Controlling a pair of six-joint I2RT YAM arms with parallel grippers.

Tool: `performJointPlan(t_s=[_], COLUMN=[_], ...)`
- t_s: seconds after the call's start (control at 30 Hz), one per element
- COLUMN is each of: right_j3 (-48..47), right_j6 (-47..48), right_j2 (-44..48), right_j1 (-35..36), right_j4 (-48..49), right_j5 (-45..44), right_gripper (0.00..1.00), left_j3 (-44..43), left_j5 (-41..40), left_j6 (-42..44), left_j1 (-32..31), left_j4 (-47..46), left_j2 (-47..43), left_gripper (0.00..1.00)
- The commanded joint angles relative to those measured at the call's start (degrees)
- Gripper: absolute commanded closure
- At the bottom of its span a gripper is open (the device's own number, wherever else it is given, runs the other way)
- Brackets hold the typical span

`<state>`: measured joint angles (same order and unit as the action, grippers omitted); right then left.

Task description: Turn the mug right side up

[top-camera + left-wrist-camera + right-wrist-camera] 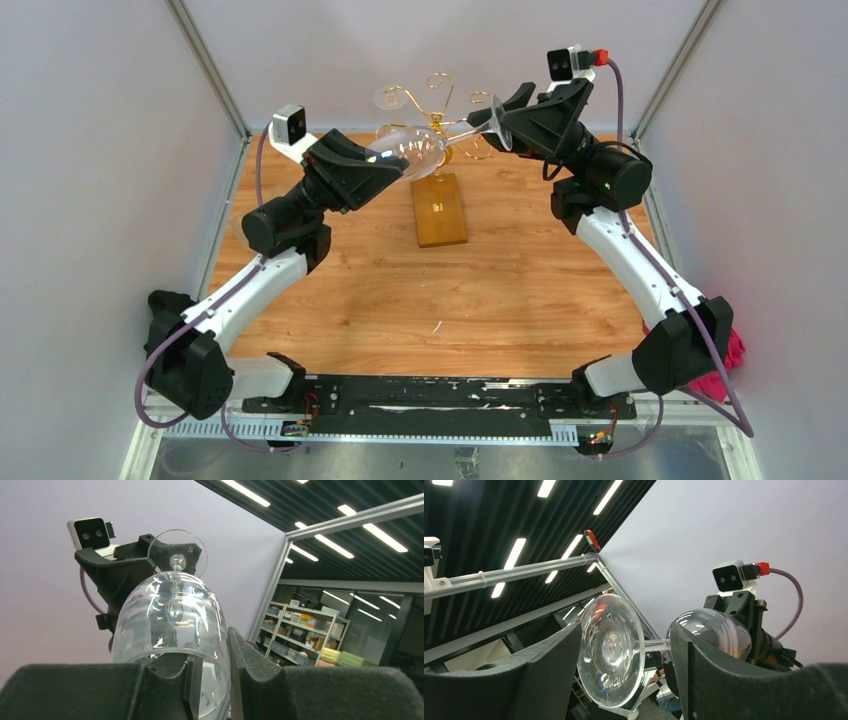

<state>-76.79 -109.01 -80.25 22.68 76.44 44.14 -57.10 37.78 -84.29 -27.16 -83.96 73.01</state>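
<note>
Mug (pixel 418 150), in fact a clear stemmed glass, hangs on its side above the table (pixel 520 300) at its twelve o'clock, over the gold metal rack (pixel 440 208). Its empty bowl points toward nine o'clock. There the left gripper (pixel 212 652) is clamped on the bowl wall, apparently to carry the turn alone. At three o'clock the right gripper (pixel 624 640) stands apart around the foot, gripping nothing.

Both arms (pixel 250 290) have white links, black joints (pixel 280 222), purple cables (pixel 800 602).
</note>
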Motion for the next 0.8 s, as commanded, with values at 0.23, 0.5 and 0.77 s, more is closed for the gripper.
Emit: performJointPlan(t_s=[0.23,0.5,0.77], right_j3=[6.9,2.1,-16.4], right_j6=[6.2,34.8,73.3], right_j2=[5.5,14.6,19.6], right_j1=[-1.7,-5.9,-6.2], right_j4=[-3.7,-45.9,-99.0], right_j5=[1.8,10.5,-0.6], right_gripper=[0.08,0.07,0.04], left_j3=[-6.0,-40.8,-69.6], left_j5=[-7.1,-42.2,-62.9], left_j6=[22.0,55.4,61.8], left_j1=[2.7,2.7,2.9], left_j4=[43.0,114.1,144.4], left_j2=[-16.6,-14.6,6.0], left_gripper=[1.00,1.00,1.00])
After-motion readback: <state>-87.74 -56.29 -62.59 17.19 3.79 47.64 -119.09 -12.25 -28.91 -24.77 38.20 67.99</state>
